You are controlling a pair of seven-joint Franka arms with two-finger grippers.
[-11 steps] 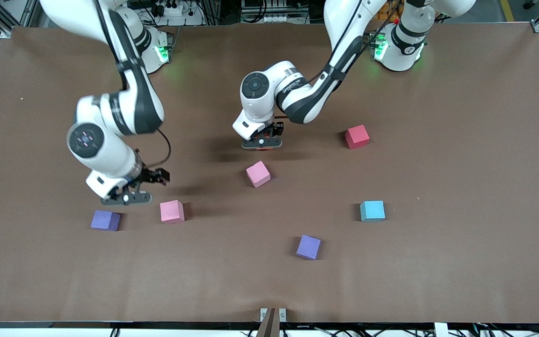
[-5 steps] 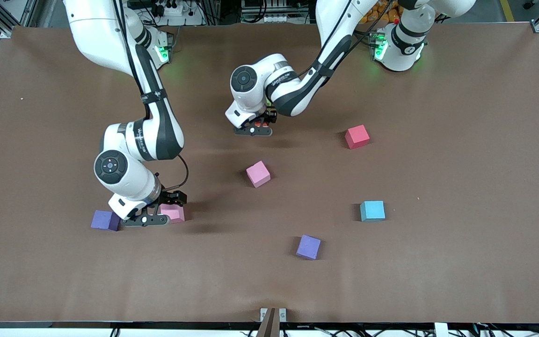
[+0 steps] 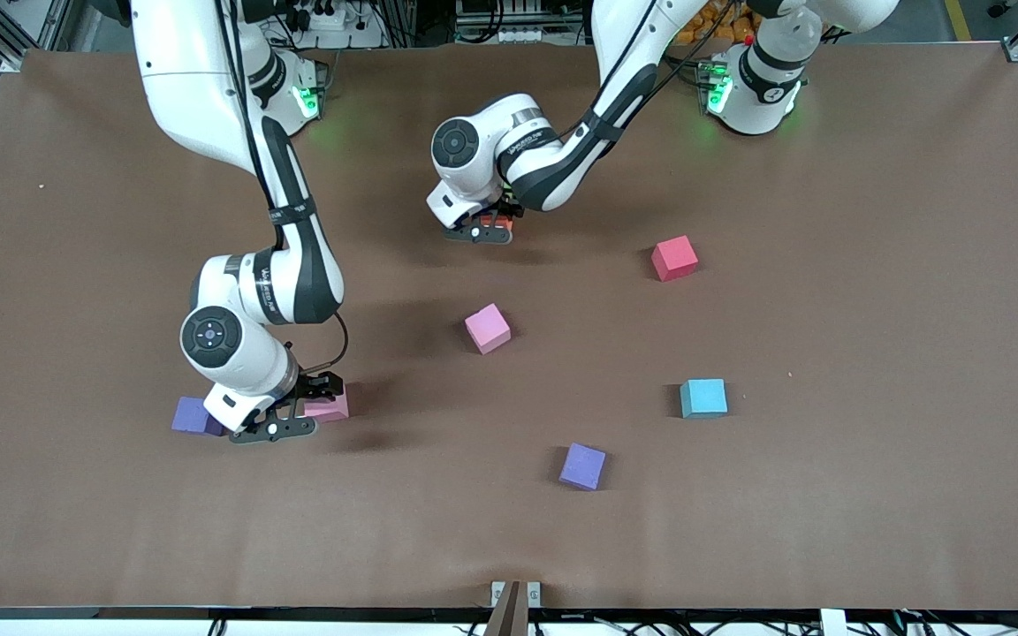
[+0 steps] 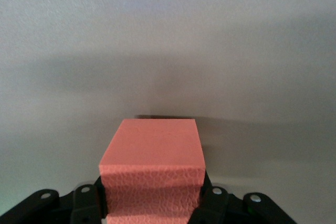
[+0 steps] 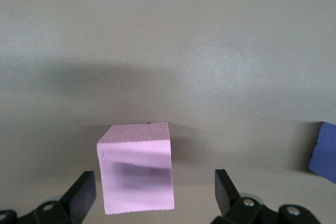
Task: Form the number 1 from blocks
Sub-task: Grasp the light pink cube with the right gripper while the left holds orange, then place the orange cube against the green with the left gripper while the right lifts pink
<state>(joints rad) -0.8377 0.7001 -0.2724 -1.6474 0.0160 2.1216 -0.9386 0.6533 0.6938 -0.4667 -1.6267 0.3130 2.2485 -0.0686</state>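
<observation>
Blocks were scattered, no "1" started on the table (image 3: pixel 871 495). We couldn't spot a green one.

Left gripper (image 3: pixel 482 231) was clamped on the orange block (image 4: pixel 151 171), low over bare table between the arm bases and the mid-table pink block (image 3: pixel 487 328).

Right gripper (image 3: pixel 307 406) was down at the near pink block (image 5: pixel 137 169), toward the right arm's end of the table. Its fingers (image 5: pixel 81 192) were spread wide on either side of the block, not yet pinching.

Step in hand, as we read it, was the pinch on that pink block. Our notes:
- The block sat closer to one finger than the other, so we'd centre first or accept a small slide on closing.
- It also looked slightly skewed to the fingers. Foam gives, so we'd squeeze on flat faces and lift straight.

Around it:
- First purple block (image 5: pixel 325 153) was just beside the right gripper, half hidden by it in the front view. That was the main snag risk on any sideways move.
- Second purple block (image 3: pixel 582 465) was nearest the front camera and well apart from the rest.
- Red cube (image 3: pixel 674 258) and cyan cube (image 3: pixel 703 397) sat toward the left arm's end, clear of both grippers, and we'd leave them.

The arms were well apart, so we judged no clash.
</observation>
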